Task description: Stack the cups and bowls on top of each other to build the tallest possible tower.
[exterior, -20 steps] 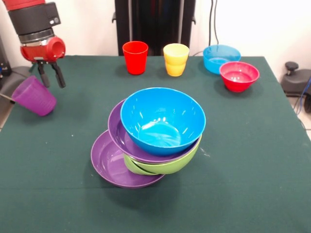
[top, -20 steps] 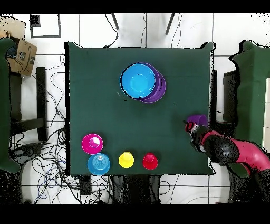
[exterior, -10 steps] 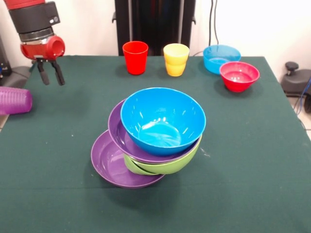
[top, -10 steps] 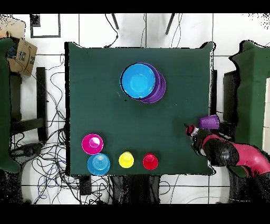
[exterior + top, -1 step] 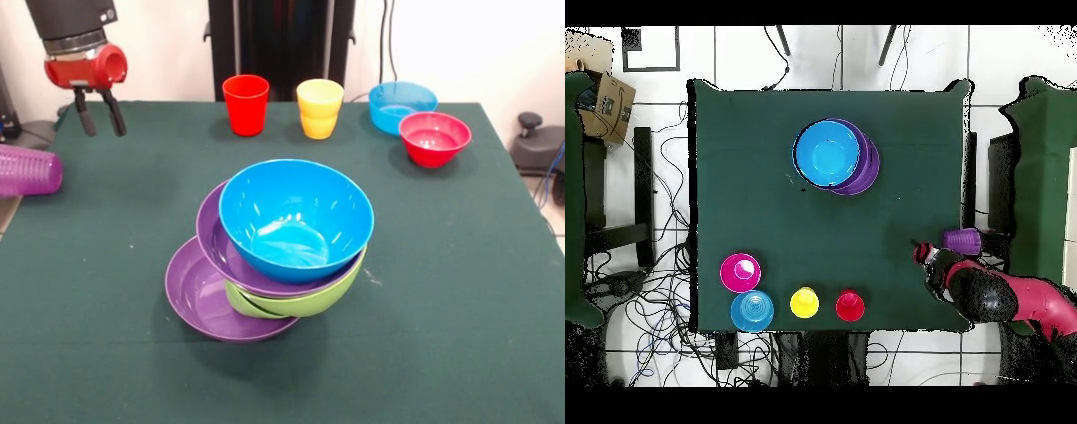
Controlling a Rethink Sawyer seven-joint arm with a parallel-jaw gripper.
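Bench [image 5: 459, 291] carries the tower [image 5: 278, 252], well apart from the hand [image 5: 99, 115]. Beside and below the hand, the dropped purple cup [image 5: 26, 170] now lies sideways past the edge. Hand has risen, empty, fingers parted; it needs regrasping.

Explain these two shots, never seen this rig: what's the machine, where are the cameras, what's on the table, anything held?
It is one red and black robot arm with a gripper, open and empty. One camera looks across the table; the other looks straight down. In the middle sits a lopsided tower: purple, lime green, purple and blue bowls. At the far edge stand a red cup, a yellow cup, a light blue bowl and a red bowl. A purple cup lies on its side at the table's edge.
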